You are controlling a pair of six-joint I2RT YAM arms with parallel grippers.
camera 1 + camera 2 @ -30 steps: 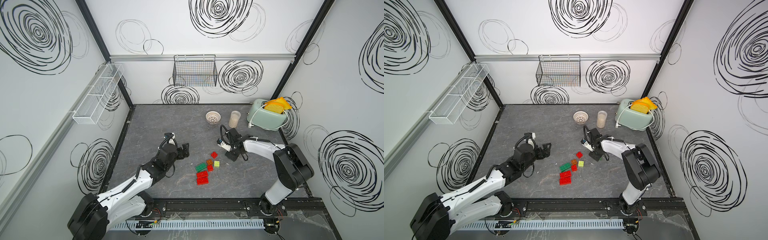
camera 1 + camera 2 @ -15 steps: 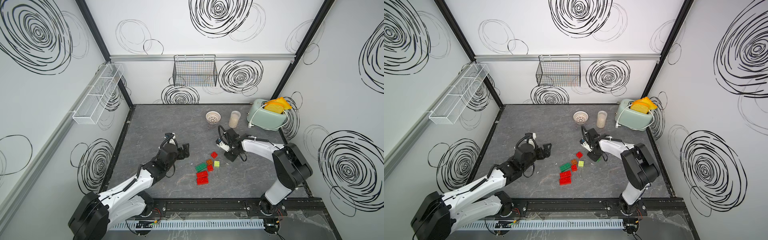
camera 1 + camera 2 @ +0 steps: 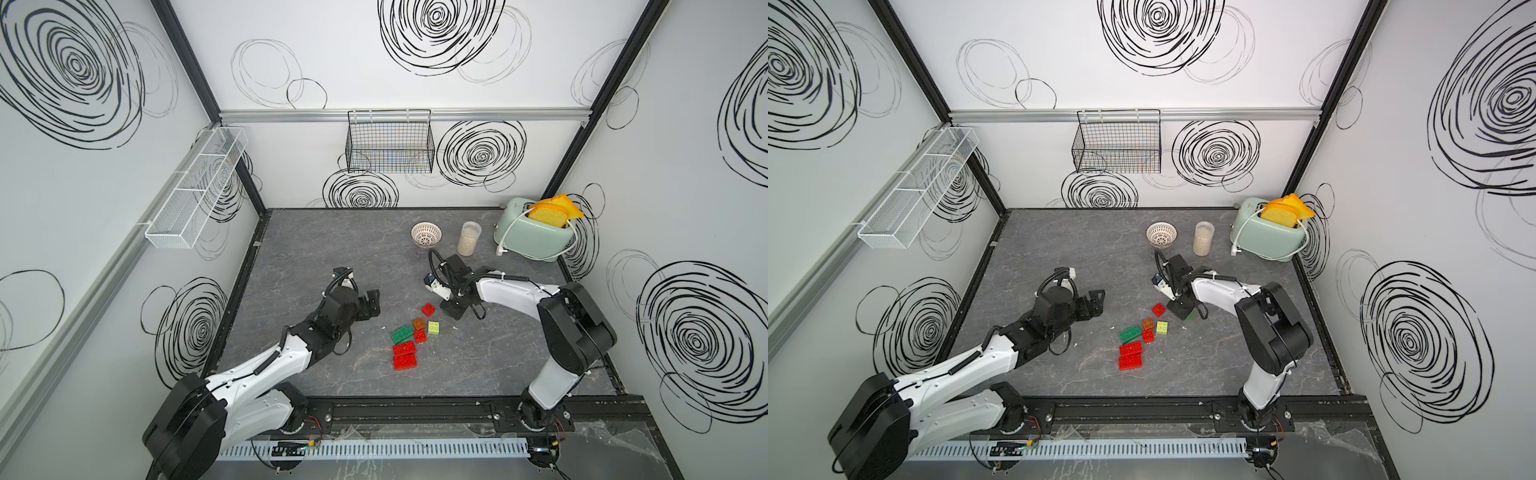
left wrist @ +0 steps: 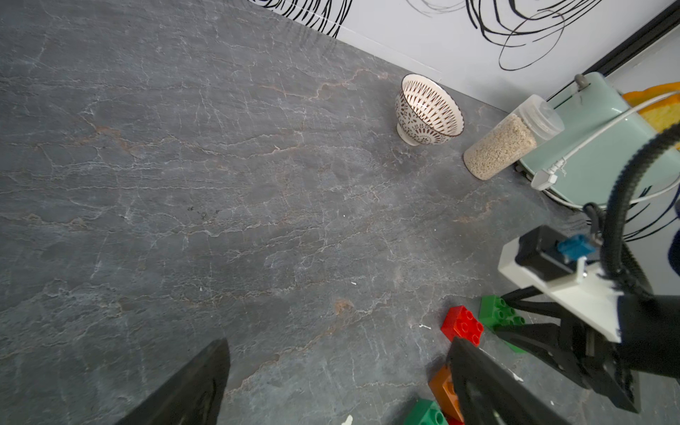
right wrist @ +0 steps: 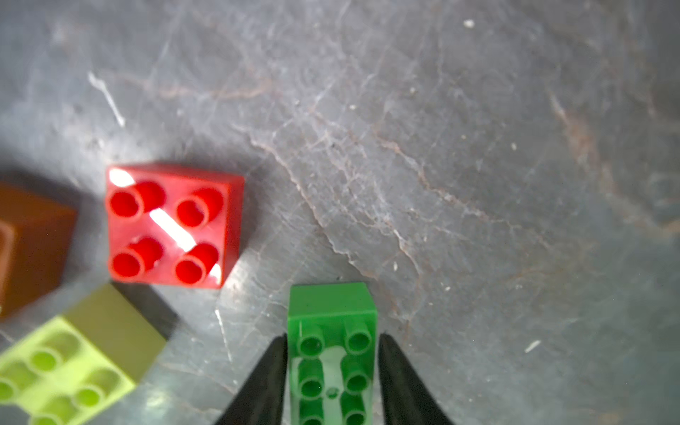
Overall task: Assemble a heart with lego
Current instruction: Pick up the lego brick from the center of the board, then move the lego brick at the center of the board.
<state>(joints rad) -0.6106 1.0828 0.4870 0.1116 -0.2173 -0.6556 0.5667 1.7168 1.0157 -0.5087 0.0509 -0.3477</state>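
The worktop (image 3: 332, 253) lies bare from the left wall to its middle, and a broad bare strip runs along its front edge, but the left arm reaches over both places. At the back right, a bowl (image 3: 426, 234), a jar (image 3: 468, 239) and a toaster (image 3: 534, 237) stand in a row with narrow gaps between them. The lego bricks (image 3: 402, 334) crowd the centre between the left pincer (image 3: 374, 304) and the right pincer (image 3: 455, 309). The right pincer stands low just beside a small red brick (image 3: 428, 309), with only a slim gap between them.

The left arm (image 3: 266, 365) at seven o'clock, right arm (image 3: 511, 295) at four: glossy white shells (image 3: 955, 372), matte-black joint housings (image 3: 575, 332), black ribbed cables (image 4: 618, 220).
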